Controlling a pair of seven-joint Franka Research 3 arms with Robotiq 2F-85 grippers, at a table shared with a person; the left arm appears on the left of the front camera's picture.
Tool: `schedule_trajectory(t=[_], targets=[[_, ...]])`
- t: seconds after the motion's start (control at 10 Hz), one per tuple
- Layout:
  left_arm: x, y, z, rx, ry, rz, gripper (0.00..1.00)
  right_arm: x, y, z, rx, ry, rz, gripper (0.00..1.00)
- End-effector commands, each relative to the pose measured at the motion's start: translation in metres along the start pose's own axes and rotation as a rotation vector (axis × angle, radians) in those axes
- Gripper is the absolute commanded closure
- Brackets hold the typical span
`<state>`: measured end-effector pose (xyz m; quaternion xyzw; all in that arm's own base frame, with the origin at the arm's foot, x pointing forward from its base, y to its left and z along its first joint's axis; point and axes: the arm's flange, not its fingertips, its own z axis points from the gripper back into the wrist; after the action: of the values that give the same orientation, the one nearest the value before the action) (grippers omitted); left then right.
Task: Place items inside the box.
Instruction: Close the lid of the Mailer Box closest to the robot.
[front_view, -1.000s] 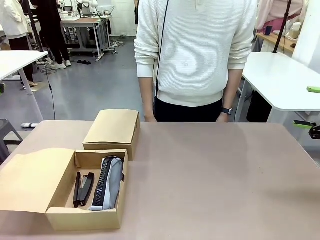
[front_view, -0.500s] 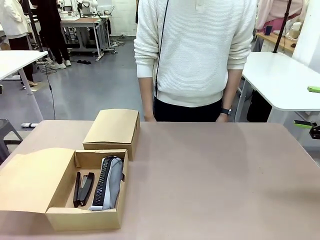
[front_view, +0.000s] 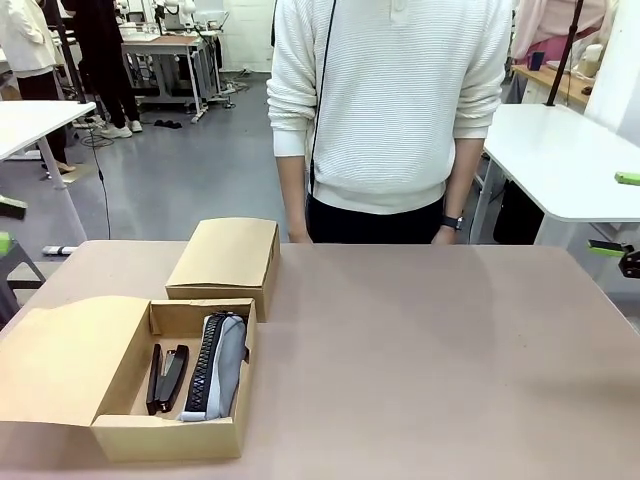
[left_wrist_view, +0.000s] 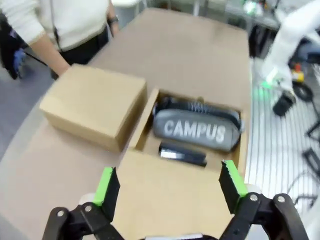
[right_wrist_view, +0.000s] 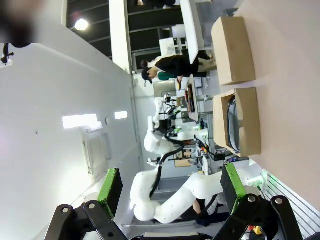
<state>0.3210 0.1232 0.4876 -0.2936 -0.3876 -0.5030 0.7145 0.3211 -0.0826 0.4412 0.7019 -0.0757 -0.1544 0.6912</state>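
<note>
On the near left of the brown table, an open shallow cardboard box with its flap folded out flat, holding a grey zip pencil case lettered "CAMPUS" along one side and a slim black stapler beside it, the two lying parallel and close, seemingly touching. Pencil case likely soft and light, prone to sag and slide under a pinch; best taken across its middle, clear of the zip. Stapler stiff, heavier for its bulk, hard and smooth; best gripped across its narrow body, though little room left between case and box wall. Left tool hovering above the open flap, green pads spread wide, nothing between them. Right tool well off to the side, likewise spread wide and empty. Just beyond the open box, touching or nearly touching it, a second closed cardboard box, a likely obstacle to any approach from the far side. Person in a white knit sweater standing at the far edge, hands down by the sides.
</note>
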Motion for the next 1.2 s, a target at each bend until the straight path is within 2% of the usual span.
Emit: schedule_trajectory(t=[0.0,0.1,0.3,0.4,0.5,0.6,0.7,0.8,0.9,1.0,1.1], targets=[[-0.039,0.060,0.019,-0.040,0.076,-0.062,0.00,-0.004,0.004,0.000,0.005,-0.009,-0.015,0.00],[-0.058,0.074,0.020,0.023,0.152,-0.032,0.00,-0.004,0.004,0.000,0.005,-0.009,-0.015,0.00],[-0.091,0.080,0.013,-0.059,0.165,0.015,0.00,-0.004,0.004,0.000,0.005,-0.009,-0.015,0.00],[-0.099,0.085,0.008,-0.079,0.145,0.054,0.00,-0.004,0.004,0.000,0.005,-0.009,-0.015,0.00],[-0.088,0.084,0.011,-0.024,0.163,0.021,0.00,-0.004,0.004,0.000,0.005,-0.009,-0.015,0.00],[-0.088,0.084,0.011,-0.024,0.163,0.021,0.00,-0.004,0.004,0.000,0.005,-0.009,-0.015,0.00],[-0.103,0.088,0.006,-0.046,0.167,0.055,0.00,-0.004,0.004,0.000,0.005,-0.009,-0.015,0.00],[-0.102,0.074,-0.006,-0.204,0.217,-0.065,0.00,-0.004,0.004,0.000,0.005,-0.009,-0.015,0.00],[-0.119,0.082,-0.015,-0.148,0.299,-0.139,0.00,-0.004,0.004,0.000,0.005,-0.009,-0.015,0.00],[-0.138,0.088,-0.020,-0.162,0.329,-0.182,0.00,-0.004,0.004,0.000,0.005,-0.009,-0.015,0.00],[-0.155,0.091,-0.020,-0.190,0.336,-0.148,0.00,-0.004,0.004,0.000,0.005,-0.009,-0.015,0.00]])
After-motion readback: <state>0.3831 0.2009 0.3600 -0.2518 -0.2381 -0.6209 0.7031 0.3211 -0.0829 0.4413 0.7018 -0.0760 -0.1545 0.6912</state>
